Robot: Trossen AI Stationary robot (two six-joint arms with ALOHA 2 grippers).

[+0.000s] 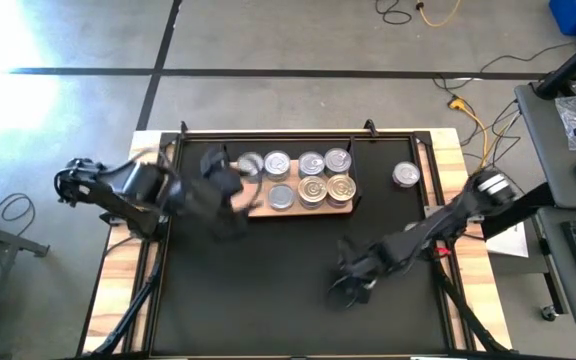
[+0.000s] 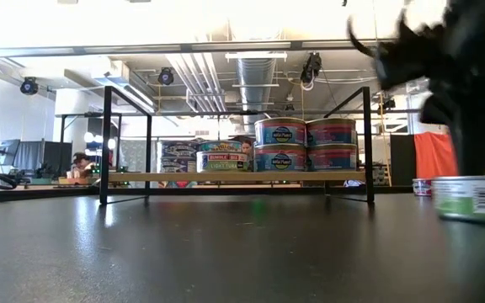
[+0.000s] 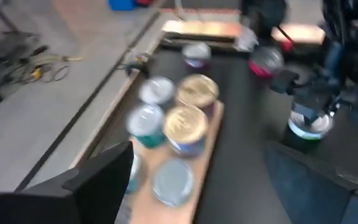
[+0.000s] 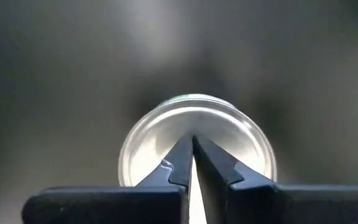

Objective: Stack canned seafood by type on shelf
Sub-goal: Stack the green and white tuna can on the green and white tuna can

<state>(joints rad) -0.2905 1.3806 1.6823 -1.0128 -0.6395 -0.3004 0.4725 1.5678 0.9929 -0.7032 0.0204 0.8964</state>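
My left gripper is at the left end of the shelf, in the upper middle of the high view. Its fingers stand apart and hold nothing; one silver tin lies just beside them. On the wooden board I see more tins in two rows, silver tops and two gold tops. In the low view some of them are stacked two high. One more tin sits alone on the black mat, to the right of the shelf.

My right gripper is in the lower middle of the high view. Its fingers are pressed together, tips over a silver-topped tin with a green label. It does not grip this tin.
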